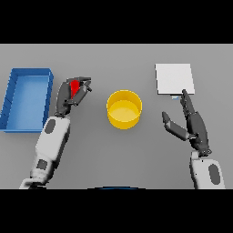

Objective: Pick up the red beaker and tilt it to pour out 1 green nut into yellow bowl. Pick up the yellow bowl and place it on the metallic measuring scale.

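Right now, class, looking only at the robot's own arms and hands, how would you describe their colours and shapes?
Both forearms are chunky, rounded white shells with darker grey oval insets. The left hand and right hand are dark grey to black, with slim segmented fingers and a thumb. No cables, markings or sleeves are visible.

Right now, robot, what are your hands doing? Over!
Left hand curled round red beaker. Right hand open, idle, near the measuring scale. Yellow bowl in the middle, nothing seen inside. Blue bin off left, nothing in the way.

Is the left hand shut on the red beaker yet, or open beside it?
Shut on it: the left hand has its fingers curled round the red beaker, left of the yellow bowl.
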`<state>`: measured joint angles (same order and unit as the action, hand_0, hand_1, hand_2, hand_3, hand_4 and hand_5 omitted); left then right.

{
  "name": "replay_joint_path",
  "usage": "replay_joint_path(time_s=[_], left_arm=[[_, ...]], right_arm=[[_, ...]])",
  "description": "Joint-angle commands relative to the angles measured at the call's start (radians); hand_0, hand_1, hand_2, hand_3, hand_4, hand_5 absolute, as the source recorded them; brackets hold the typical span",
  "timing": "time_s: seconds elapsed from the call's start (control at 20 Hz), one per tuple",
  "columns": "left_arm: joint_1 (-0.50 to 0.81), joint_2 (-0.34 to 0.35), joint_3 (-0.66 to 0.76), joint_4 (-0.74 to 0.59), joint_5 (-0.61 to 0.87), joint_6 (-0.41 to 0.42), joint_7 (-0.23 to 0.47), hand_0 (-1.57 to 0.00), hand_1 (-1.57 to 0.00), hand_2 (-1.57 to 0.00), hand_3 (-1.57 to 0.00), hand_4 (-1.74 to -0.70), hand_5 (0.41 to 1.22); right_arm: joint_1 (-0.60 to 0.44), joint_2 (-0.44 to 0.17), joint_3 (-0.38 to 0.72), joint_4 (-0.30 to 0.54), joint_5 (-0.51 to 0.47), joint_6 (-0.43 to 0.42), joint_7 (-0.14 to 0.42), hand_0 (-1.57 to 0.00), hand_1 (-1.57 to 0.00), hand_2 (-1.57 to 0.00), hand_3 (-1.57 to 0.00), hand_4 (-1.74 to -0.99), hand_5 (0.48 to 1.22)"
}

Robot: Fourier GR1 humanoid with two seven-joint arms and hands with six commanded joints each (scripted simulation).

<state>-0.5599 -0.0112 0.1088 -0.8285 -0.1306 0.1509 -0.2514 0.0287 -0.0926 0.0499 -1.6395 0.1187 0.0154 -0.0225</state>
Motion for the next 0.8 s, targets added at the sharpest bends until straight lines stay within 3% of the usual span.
replay_joint_path(time_s=[0.0,0.15,0.35,0.65,0.75], left_arm=[[-0.003,-0.004,-0.005,0.01,0.002,-0.003,0.0,-1.36,-1.36,-1.36,-1.18,-1.62,1.13],[-0.003,0.002,-0.032,0.01,-0.012,0.001,-0.007,-1.47,-1.46,-1.46,-1.37,-1.54,1.174],[-0.006,0.011,-0.034,-0.036,-0.019,-0.003,-0.001,-1.53,-1.53,-1.53,-1.49,-1.51,1.202],[0.001,0.035,-0.082,-0.182,-0.089,-0.016,0.081,-1.56,-1.56,-1.56,-1.55,-1.5,1.216],[-0.006,0.064,-0.126,-0.232,-0.134,-0.018,0.148,-1.56,-1.56,-1.56,-1.56,-1.58,1.181]], right_arm=[[0.005,0.002,0.004,0.005,0.004,0.001,-0.01,0.0,0.0,0.0,0.0,-1.29,0.649],[0.008,0.005,0.008,0.002,0.004,0.004,-0.029,0.0,0.0,0.0,0.0,-1.288,0.648],[0.013,0.002,0.008,0.001,0.006,0.005,-0.041,0.0,0.0,0.0,0.0,-1.292,0.655],[0.007,0.003,0.01,0.003,0.016,-0.002,-0.042,0.0,0.0,0.0,0.0,-1.289,0.664],[-0.003,0.004,0.014,0.003,0.016,0.003,-0.036,0.0,0.0,0.0,0.0,-1.281,0.663]])
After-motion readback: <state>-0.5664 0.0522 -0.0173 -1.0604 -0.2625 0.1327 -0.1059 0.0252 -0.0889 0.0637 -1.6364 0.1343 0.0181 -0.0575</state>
